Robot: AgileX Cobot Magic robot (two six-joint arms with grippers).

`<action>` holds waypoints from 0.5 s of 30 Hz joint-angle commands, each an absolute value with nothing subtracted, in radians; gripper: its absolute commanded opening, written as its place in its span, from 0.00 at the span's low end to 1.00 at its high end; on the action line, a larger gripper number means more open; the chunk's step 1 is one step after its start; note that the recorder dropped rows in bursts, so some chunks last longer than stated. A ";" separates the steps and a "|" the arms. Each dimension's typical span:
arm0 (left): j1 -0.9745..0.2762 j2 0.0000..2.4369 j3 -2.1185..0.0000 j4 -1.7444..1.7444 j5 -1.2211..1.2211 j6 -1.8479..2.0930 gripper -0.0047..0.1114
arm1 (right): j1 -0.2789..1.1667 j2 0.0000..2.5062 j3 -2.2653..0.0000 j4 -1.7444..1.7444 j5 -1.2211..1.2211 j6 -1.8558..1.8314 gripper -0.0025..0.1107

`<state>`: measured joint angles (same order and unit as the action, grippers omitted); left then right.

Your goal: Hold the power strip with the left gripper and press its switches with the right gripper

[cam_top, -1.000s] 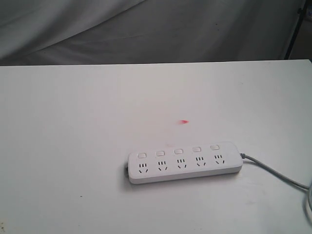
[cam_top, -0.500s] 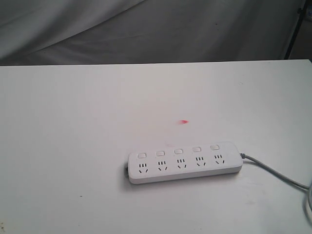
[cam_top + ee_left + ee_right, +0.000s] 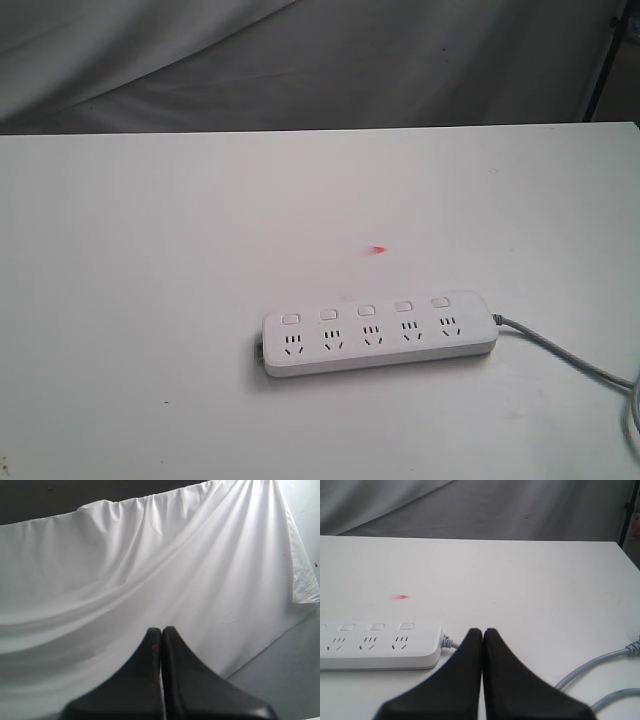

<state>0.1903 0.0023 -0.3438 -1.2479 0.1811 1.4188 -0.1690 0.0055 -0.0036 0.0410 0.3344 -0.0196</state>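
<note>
Power strip (image 3: pixel 380 333) lower right of centre on the white table (image 3: pixel 150 250), my left claw (image 3: pixel 161 630) closed tight, empty, before draped cloth (image 3: pixel 150 565), my right claw (image 3: pixel 483 631) closed, empty, near the strip's grey cord (image 3: pixel 592 662)

Power strip (image 3: pixel 380 333) smooth white plastic; table (image 3: pixel 150 300) matt white; backdrop (image 3: pixel 150 570) creased cloth.

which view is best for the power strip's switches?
Exterior view: all five switches show in one unobstructed row. Right wrist view crops the row at the frame edge, so only some show. Left wrist view shows just white cloth, none of them.
</note>
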 commanded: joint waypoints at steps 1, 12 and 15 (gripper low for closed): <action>0.193 0.000 -0.315 -1.258 0.180 1.392 0.04 | -0.171 0.000 0.000 0.039 0.333 -0.018 0.02; 0.193 0.000 -0.309 -1.276 0.188 1.388 0.04 | -0.171 0.000 0.000 0.039 0.333 -0.018 0.02; 0.193 0.000 -0.294 -1.191 0.190 1.303 0.04 | -0.171 0.000 0.000 0.039 0.333 -0.018 0.02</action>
<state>0.1903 0.0023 -0.3109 -1.2532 0.1834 1.3813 -0.1690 0.0055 -0.0036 0.0410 0.3344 -0.0196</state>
